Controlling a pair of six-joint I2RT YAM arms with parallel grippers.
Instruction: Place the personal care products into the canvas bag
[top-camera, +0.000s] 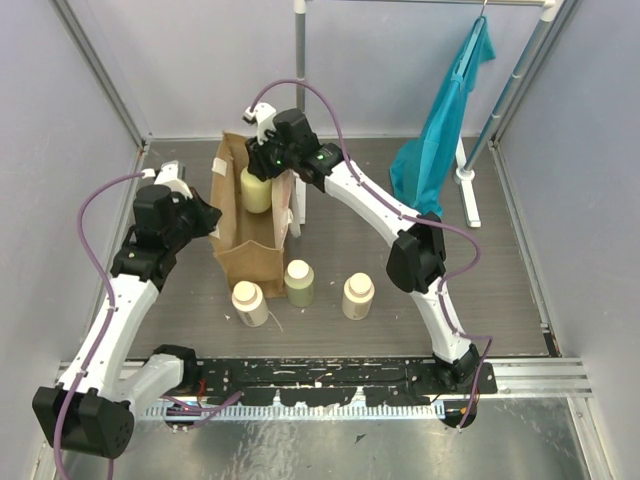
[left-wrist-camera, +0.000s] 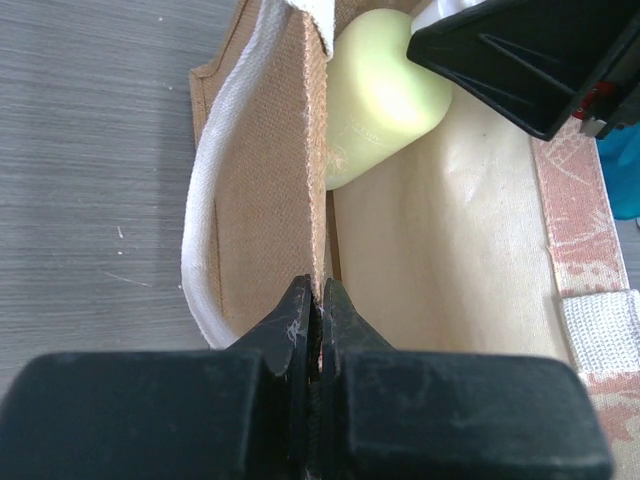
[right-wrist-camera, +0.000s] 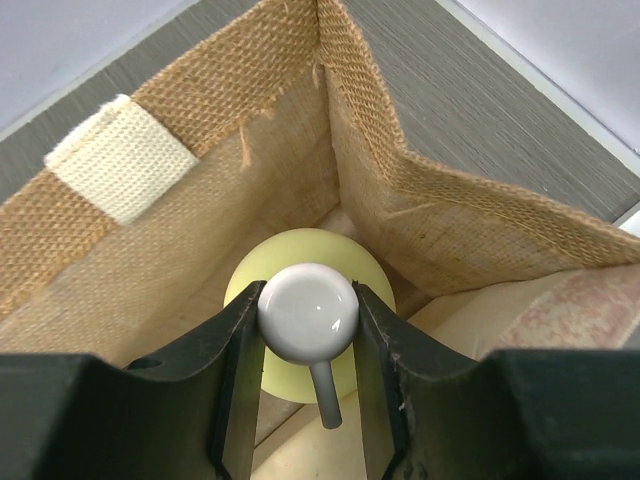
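A: Grey wood-grain table (top-camera: 500, 260). The right gripper (right-wrist-camera: 308, 312) pinches the yellow-green bottle (right-wrist-camera: 290, 250) by its cap (right-wrist-camera: 306, 298), inside the canvas bag (left-wrist-camera: 270, 200) mouth.
B: Yes — the left gripper (left-wrist-camera: 320, 296) is clamped on the bag wall. The bottle looks light, smooth plastic — the cap's the hold.

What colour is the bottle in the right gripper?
Yellow-green bottle, white cap; best seen in right wrist view.
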